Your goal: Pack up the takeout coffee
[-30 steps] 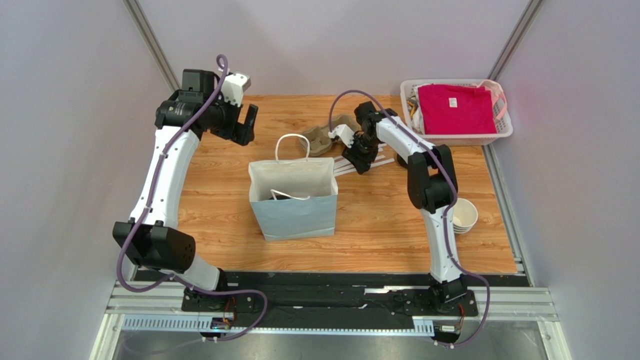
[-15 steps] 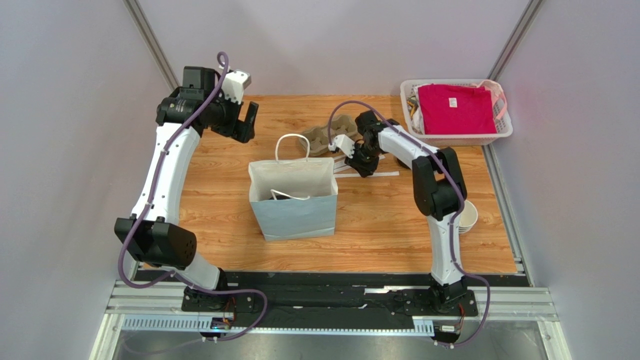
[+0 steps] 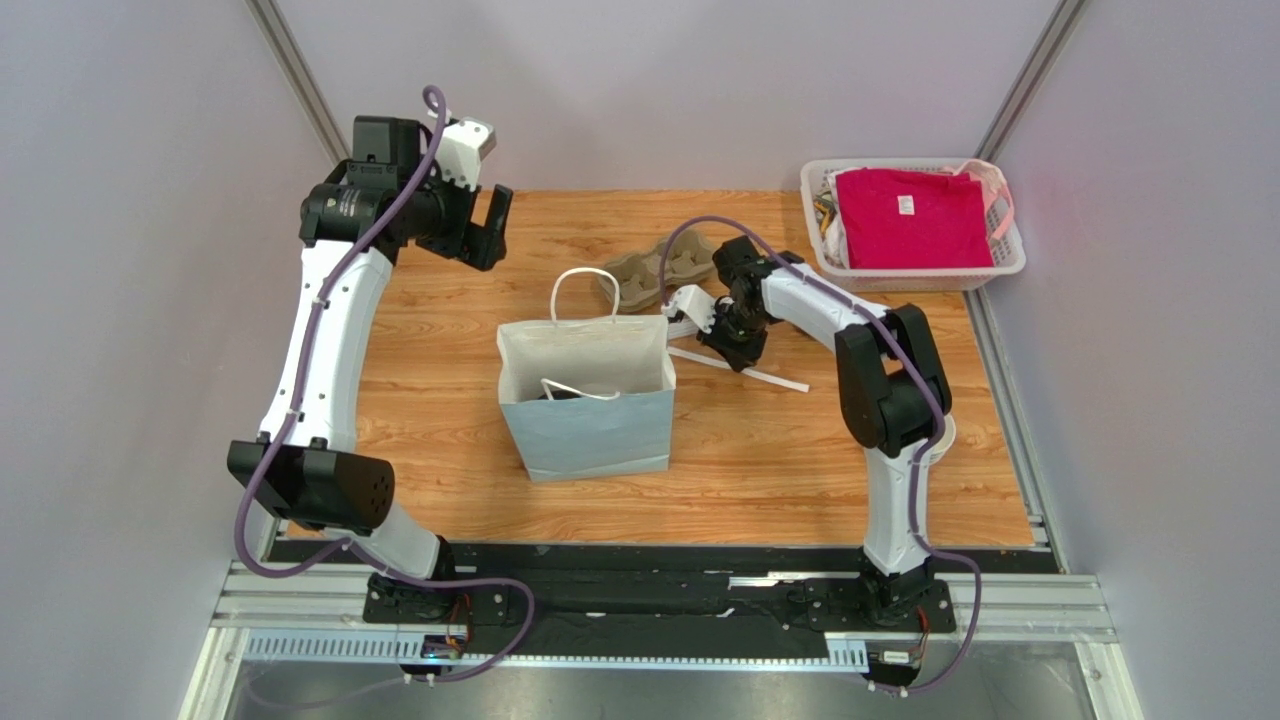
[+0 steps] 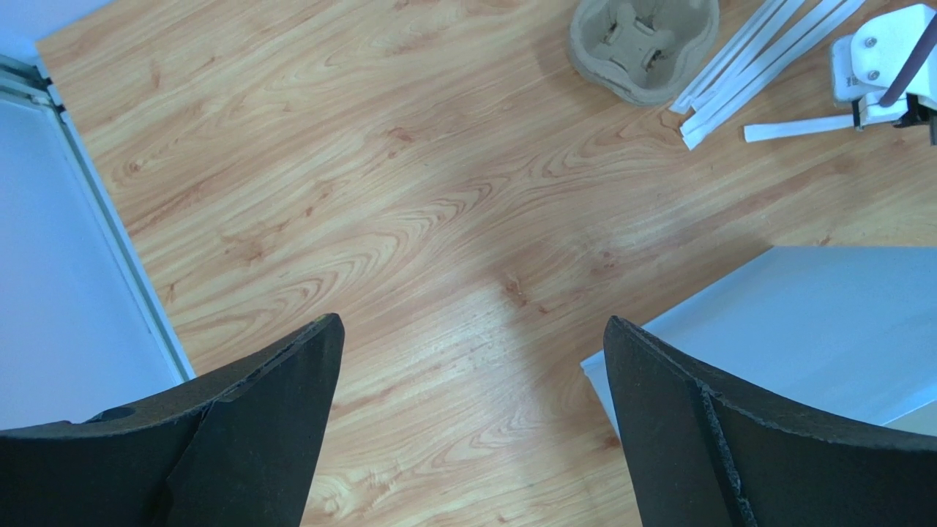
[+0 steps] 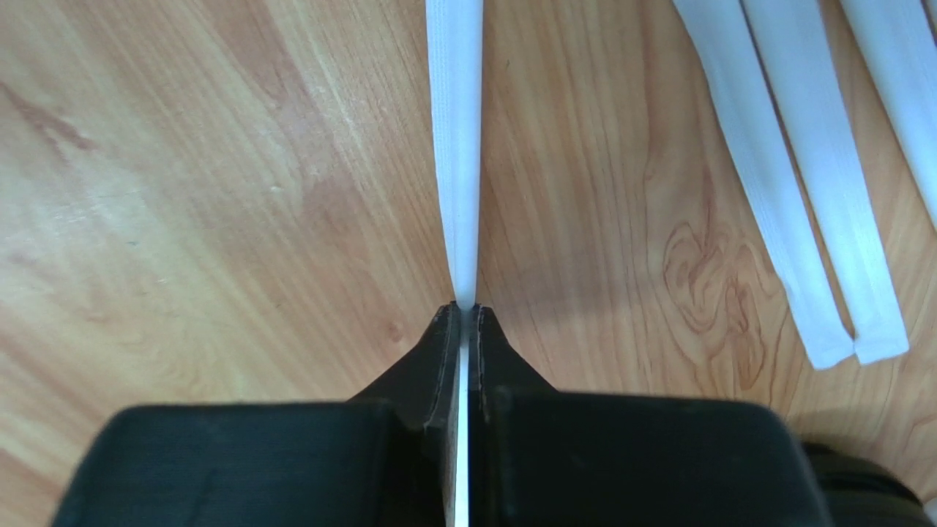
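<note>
The takeout coffee is not visible in any view. A light blue paper bag stands open in the middle of the table, and its side shows in the left wrist view. My right gripper is low over the table just right of the bag. It is shut on a white paper-wrapped straw that runs out ahead of its tips. My left gripper hangs at the far left above bare wood. Its jaws are open with nothing between them.
A brown pulp cup carrier lies behind the bag. More wrapped straws lie beside the held one. A white basket with a pink shirt sits at the far right corner. Grey walls close in both sides.
My right gripper has moved nearer and closed on one straw, which now lies pulled out toward the near right. My left gripper rose slightly.
</note>
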